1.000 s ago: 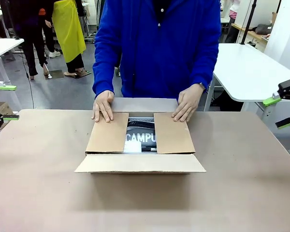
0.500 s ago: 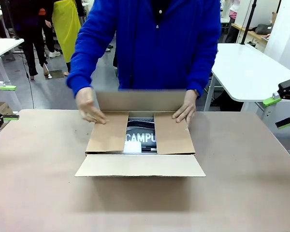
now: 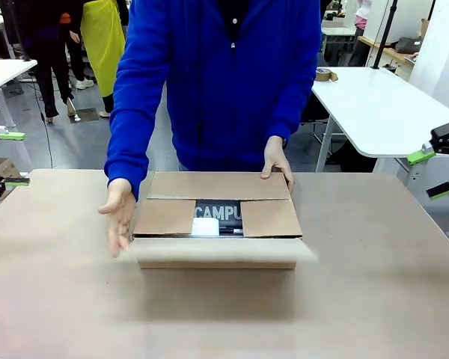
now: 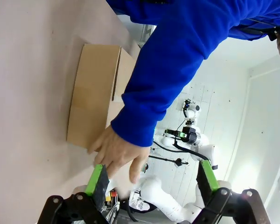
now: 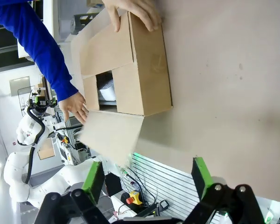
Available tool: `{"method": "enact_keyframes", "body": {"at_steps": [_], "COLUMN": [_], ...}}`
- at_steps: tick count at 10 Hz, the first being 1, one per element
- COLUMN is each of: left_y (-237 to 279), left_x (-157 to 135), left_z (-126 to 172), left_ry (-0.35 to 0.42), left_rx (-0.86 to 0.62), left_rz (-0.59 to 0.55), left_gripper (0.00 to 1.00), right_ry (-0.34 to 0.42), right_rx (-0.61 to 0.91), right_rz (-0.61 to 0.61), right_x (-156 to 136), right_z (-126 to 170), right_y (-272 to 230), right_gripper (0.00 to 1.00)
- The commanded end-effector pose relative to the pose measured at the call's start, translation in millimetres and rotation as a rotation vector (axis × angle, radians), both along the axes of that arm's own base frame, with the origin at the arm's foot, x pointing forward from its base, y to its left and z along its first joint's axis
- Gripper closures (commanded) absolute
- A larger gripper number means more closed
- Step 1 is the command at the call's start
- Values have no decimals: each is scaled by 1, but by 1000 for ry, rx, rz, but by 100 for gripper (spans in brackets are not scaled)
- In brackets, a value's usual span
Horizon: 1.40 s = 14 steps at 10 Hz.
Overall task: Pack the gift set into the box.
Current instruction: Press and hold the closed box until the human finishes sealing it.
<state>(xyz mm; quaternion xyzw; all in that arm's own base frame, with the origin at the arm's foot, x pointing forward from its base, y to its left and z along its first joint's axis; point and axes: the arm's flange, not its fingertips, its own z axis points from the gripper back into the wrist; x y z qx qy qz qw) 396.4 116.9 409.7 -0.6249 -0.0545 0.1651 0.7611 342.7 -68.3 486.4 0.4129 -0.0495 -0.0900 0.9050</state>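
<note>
**Box at desk centre, three flaps down, both robot hands open**

**Contents and flaps.** The box (image 3: 269,218) is a brown corrugated carton standing at the middle of the desk (image 3: 374,299). Its far flap (image 3: 218,185) lies flat over the top. The two side flaps (image 3: 165,217) are folded inward and meet the far flap's front edge, with a gap left between them. In the gap a dark pouch (image 3: 218,212) shows the white letters "CAMPU". A small white box (image 3: 204,226) lies at the gap's lower left. The near flap (image 3: 217,253) is blurred and is not laid over the top. In the right wrist view it juts outward from the box's edge.

**Person.** The person's hand on the far flap (image 3: 277,158) rests at that flap's right corner. The person's hand beside the box (image 3: 120,215) is open with the fingers spread, just beside the left edge near the front corner. Contact with the cardboard cannot be determined.

**Robot hands.** The robot's left hand (image 3: 13,158) sits at the left edge of the frame and the robot's right hand (image 3: 432,173) at the right edge. Each has its fingers spread wide with nothing between them. Both are well apart from the box.

**Edges and room.** Bare desk surface borders the box to the left, to the right and toward the bottom of the frame. It is broadest toward the bottom. The far edge of the desk is occupied by the person in a blue top.
</note>
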Motion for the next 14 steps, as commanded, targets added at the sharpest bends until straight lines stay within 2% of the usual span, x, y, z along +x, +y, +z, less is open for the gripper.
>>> {"method": "enact_keyframes", "body": {"at_steps": [1, 14], "left_y": [-1, -1], "left_x": [-2, -2], "left_z": [2, 2], "left_ry": [4, 4], "left_rx": [-4, -4], "left_rz": [11, 11], "left_gripper": [0, 0], "right_ry": [-5, -5], "right_rx": [16, 16], "right_rz": [-19, -19], "right_x": [1, 1], "right_z": [-1, -1], "right_y": [2, 2], "right_gripper": [0, 0]}}
